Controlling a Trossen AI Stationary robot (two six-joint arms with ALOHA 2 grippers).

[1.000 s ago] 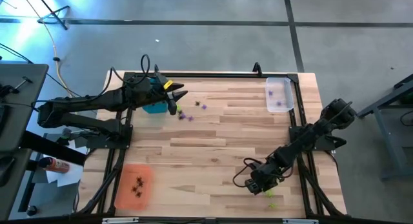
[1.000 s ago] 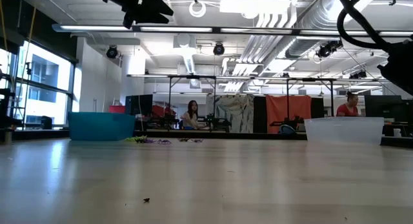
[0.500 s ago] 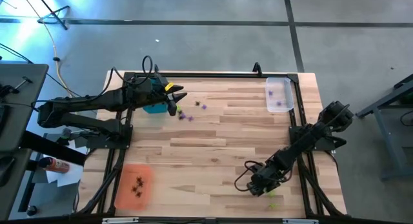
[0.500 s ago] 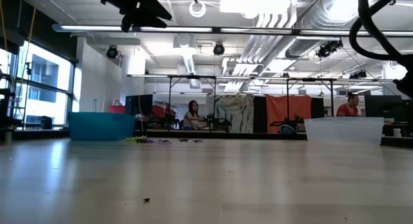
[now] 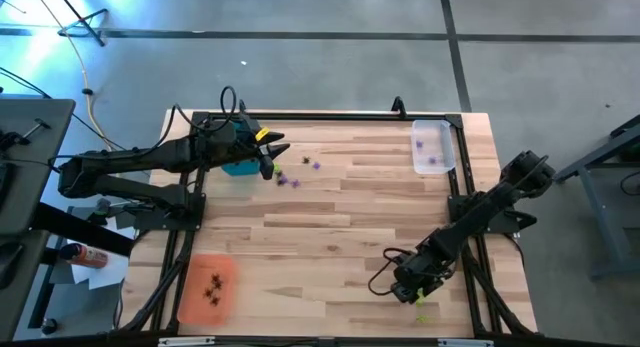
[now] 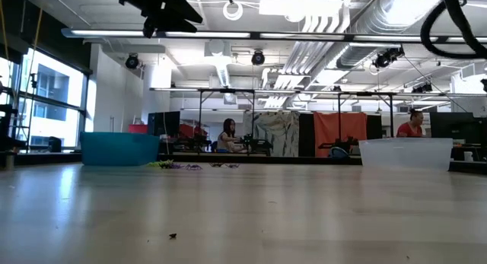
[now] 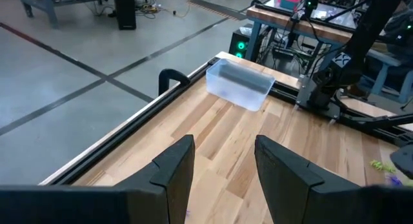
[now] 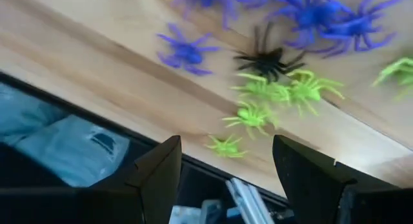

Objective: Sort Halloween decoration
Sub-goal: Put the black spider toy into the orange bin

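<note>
The Halloween decoration is tiny plastic spiders. My right gripper hovers open at the table's near right, slanting down over a heap of them: green ones, a black one and purple ones. None is between its fingers. My left gripper hangs open and high beside the teal tray at the far left, holding nothing. More loose spiders lie on the wood just right of it.
An orange tray with dark spiders sits at the near left. A clear tray with purple spiders sits at the far right. A black frame rail runs along the table's right side. Bare wood fills the middle.
My right gripper has drifted slightly toward the table's right edge and tipped a little, still open. In the low view its cable has slid toward the picture's right side. The spiders and trays lie as before.
</note>
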